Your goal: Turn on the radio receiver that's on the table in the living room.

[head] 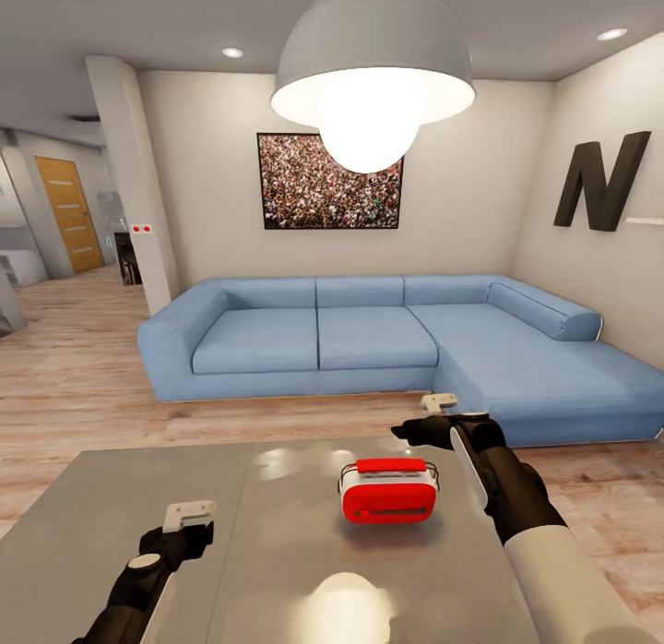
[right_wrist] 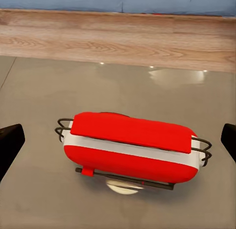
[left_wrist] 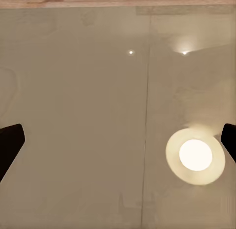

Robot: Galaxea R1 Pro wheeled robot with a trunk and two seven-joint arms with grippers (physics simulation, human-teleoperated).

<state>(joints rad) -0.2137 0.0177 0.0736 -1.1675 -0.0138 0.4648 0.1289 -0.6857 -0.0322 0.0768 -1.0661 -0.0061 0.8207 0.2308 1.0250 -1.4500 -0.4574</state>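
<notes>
— Red radio (head: 388, 490), where?
— Sitting on glossy grey table (head: 111, 496), right of middle, upright, wire loop round its sides; blue sofa (head: 369, 339) behind, across pale wood floor (head: 74, 367).
— Right gripper (head: 441, 417)?
— Hovering just behind the radio, not touching. Fingers (right_wrist: 10, 145) spread wide, radio (right_wrist: 132, 146) between them from the wrist camera.
— Left gripper (head: 184, 522)?
— Over bare tabletop (left_wrist: 88, 115), well apart from radio. Fingers (left_wrist: 10, 143) spread too, holding nothing; lamp glare (left_wrist: 195, 155) on the surface.

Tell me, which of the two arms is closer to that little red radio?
The right arm's gripper: it hovers just beyond the radio receiver, while the left gripper hangs farther off.
</notes>
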